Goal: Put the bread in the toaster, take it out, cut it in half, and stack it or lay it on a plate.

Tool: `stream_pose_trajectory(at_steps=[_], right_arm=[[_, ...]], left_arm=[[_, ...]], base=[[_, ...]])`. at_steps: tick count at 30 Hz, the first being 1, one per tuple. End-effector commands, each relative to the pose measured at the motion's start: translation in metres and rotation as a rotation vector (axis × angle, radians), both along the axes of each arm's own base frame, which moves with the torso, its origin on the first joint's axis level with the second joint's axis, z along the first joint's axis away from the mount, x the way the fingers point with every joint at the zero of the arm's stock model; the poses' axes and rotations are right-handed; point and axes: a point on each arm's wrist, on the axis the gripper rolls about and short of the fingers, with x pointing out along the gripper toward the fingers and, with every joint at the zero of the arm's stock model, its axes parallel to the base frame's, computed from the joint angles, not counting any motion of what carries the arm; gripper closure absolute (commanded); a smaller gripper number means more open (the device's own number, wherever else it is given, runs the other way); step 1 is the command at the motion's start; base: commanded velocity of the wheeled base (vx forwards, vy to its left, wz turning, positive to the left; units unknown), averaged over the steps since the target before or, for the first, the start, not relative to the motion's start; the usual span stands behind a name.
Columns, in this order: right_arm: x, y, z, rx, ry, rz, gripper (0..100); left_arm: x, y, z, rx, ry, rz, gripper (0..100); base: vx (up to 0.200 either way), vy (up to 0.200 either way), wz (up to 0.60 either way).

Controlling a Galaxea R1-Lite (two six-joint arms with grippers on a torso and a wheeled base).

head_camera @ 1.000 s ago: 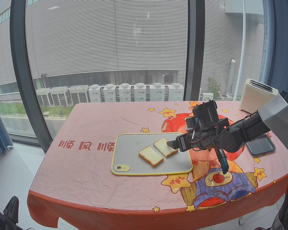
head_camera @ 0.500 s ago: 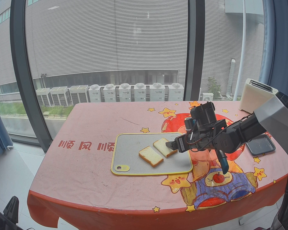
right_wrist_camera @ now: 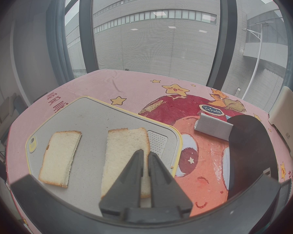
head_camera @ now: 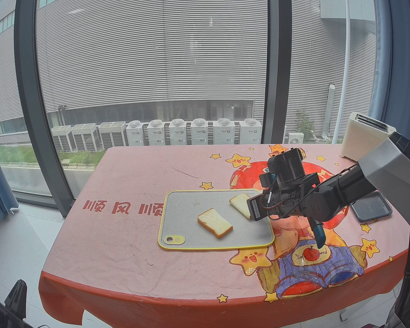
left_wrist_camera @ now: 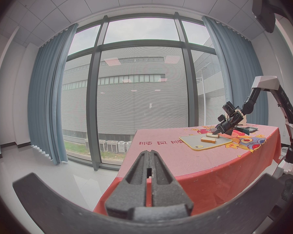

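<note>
Two bread halves are over the grey, yellow-rimmed cutting board [head_camera: 187, 226]. One half [head_camera: 215, 222] lies flat near the board's middle. My right gripper [head_camera: 251, 207] is shut on the near edge of the other half [head_camera: 240, 204], which is tilted at the board's right side. In the right wrist view the gripper [right_wrist_camera: 145, 161] pinches that half [right_wrist_camera: 125, 147], and the loose half [right_wrist_camera: 60, 156] lies beside it on the board [right_wrist_camera: 88, 117]. The white toaster [head_camera: 366, 135] stands at the table's far right corner. My left gripper [left_wrist_camera: 148, 171] is shut on nothing, low and well off the table's left side.
A dark rectangular tray [head_camera: 371, 206] lies on the table to the right of my right arm, in front of the toaster. A small white block [right_wrist_camera: 214, 126] sits on the tablecloth beyond the board. The pink cloth left of the board is bare.
My right gripper has shut on one bread half. That half has tilted up and moved away from the other half, which has stayed put.
</note>
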Motion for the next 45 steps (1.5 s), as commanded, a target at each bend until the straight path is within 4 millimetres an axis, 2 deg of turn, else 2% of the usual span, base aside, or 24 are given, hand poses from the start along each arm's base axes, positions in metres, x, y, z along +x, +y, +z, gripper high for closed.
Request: stream_pose_trajectory(at_steps=[1,8,20,34,45], right_arm=[[0.0,0.0,0.0,0.0,0.001,-0.001,100],[-0.001,-0.001,0.005,0.006,-0.008,-0.002,100],[-0.011,-0.006,0.03,0.038,-0.047,-0.013,100],[-0.06,-0.019,0.068,0.074,-0.092,-0.042,100],[-0.1,-0.031,0.086,0.113,-0.103,-0.074,100]], left_arm=[[0.0,0.0,-0.005,0.0,0.001,0.0,100],[0.0,0.0,-0.005,0.0,0.001,0.0,100],[0.0,0.0,-0.005,0.0,0.001,0.0,100],[0.0,0.0,-0.005,0.0,0.001,0.0,100],[0.0,0.0,-0.005,0.0,0.001,0.0,100]], base=[[0.0,0.0,0.0],[0.0,0.0,0.0],[0.0,0.0,0.0],[0.0,0.0,0.0],[0.0,0.0,0.0]])
